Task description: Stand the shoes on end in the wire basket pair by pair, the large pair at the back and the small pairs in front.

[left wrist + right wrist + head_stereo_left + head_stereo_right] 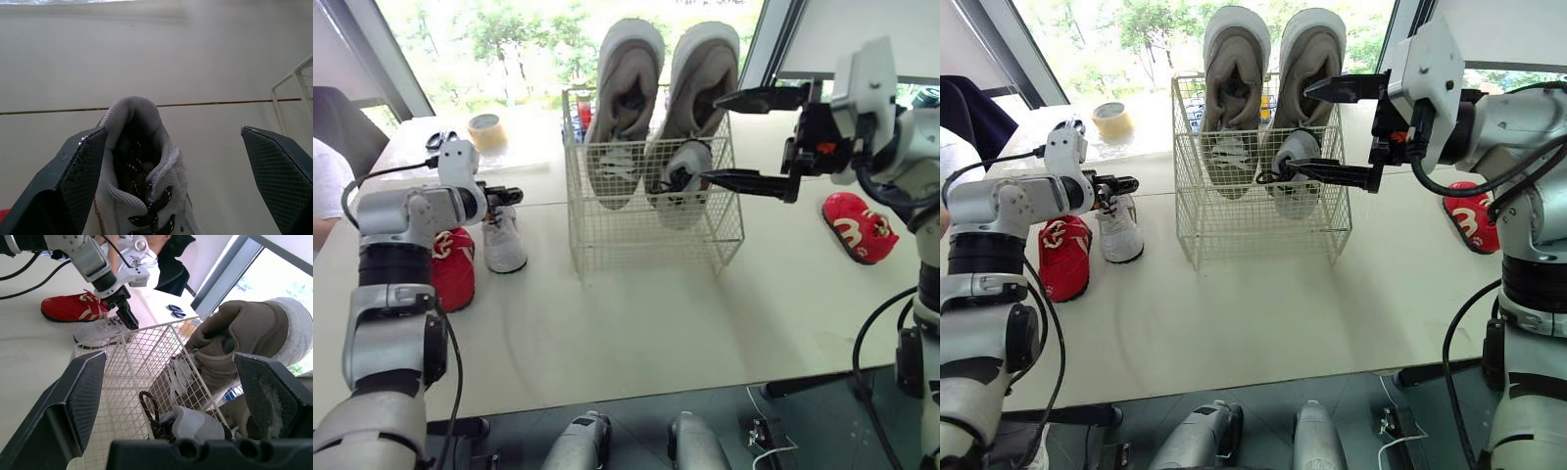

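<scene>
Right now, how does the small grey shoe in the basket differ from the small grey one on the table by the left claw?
The basket shoe stands on end in front of the large pair; the table shoe lies on its sole, outside the wire basket. The open left claw straddles the table shoe's heel; the open right claw sits by the basket shoe, not closed on it. Both look light grey with dark laces.

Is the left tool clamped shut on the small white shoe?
No, the left tool is open: one finger sits by the small white shoe, the other well clear.
</scene>
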Tool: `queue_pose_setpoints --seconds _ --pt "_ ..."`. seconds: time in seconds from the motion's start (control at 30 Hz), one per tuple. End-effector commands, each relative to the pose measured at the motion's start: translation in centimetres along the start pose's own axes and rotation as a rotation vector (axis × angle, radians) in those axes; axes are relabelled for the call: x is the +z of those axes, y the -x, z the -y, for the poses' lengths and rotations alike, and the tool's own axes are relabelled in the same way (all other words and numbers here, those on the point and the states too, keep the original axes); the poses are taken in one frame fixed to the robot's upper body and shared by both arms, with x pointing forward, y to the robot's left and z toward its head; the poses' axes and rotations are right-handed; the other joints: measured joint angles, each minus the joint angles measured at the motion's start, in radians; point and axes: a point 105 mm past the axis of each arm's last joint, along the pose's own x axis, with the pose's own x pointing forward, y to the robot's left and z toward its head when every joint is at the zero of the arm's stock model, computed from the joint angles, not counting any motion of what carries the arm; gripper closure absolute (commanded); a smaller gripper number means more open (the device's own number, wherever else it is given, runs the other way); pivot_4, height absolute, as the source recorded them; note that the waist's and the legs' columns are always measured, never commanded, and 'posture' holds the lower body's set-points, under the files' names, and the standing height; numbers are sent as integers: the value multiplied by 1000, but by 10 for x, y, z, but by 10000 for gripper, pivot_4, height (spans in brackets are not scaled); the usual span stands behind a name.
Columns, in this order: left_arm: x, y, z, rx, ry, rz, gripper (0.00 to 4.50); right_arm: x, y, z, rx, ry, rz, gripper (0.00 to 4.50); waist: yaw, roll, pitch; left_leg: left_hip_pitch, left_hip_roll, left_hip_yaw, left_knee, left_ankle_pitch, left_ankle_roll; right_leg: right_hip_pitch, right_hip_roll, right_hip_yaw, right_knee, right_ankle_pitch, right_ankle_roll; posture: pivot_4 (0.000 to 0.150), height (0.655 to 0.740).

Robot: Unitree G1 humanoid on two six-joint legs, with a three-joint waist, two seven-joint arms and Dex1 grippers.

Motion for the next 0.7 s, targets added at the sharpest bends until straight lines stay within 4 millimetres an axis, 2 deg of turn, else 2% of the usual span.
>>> queue_pose_setpoints --seconds 0.03,0.4,0.57,0.67,0.7 --pt "6 7 -7 37 13 19 0 13 3 -1 -14 51 19 370 1 0 0 0 0 0 0 0 0 0 0 0 0 0 0 1500 7400" --pt "-15 6 -15 74 76 -24 0 9 2 -3 -20 43 10 370 4 0 0 0 0 0 1 0 0 0 0 0 1 0 0 1500 7400" --pt "-28 -3 -15 71 117 -49 0 9 2 -3 -22 43 10 370 4 0 0 0 0 0 1 0 0 0 0 0 1 0 0 1500 7400" --pt "-35 -13 -10 52 152 -72 7965 10 1 -3 -25 45 7 0 3 0 0 0 0 0 1 0 0 0 0 0 1 0 0 1500 7400" --pt "-37 -16 -8 43 171 -79 12359 10 1 -2 -26 46 5 0 5 0 0 0 0 0 1 0 0 0 0 0 1 0 0 1500 7400"
